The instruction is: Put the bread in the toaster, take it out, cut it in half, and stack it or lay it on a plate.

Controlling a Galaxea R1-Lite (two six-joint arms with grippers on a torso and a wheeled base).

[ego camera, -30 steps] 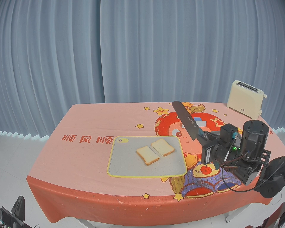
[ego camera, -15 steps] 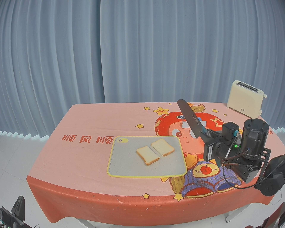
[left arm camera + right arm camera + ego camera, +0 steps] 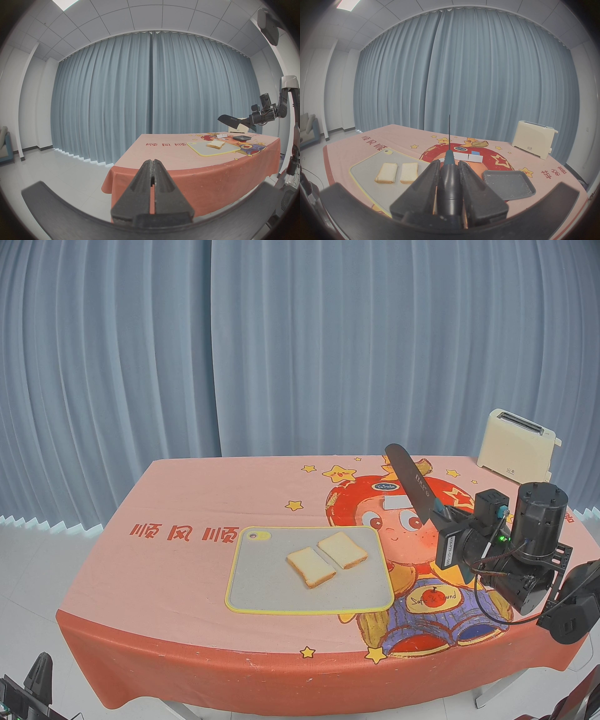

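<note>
Two halves of toasted bread (image 3: pixel 310 566) (image 3: pixel 342 550) lie side by side on the grey, yellow-rimmed cutting board (image 3: pixel 262 580). To the right of the board my right gripper (image 3: pixel 439 519) is shut on the handle of a black knife (image 3: pixel 411 482), held above the table with the blade pointing up and back-left. From the right wrist, the knife (image 3: pixel 449 170) sits between the fingers, with the bread halves (image 3: pixel 386 172) (image 3: pixel 409 172) to the left of it. The cream toaster (image 3: pixel 517 448) stands at the back right corner. My left gripper (image 3: pixel 152 175) is shut on nothing, low and well off the table's left end.
A dark grey tray (image 3: pixel 508 185) lies on the table between the board (image 3: pixel 364 168) and the toaster (image 3: pixel 534 138). A white block (image 3: pixel 468 157) with a small blue piece sits mid-table behind the knife. The pink cloth left of the board is bare.
My right gripper has carried the knife to the right and a little back, away from the cutting board. The bread halves have stayed put.
</note>
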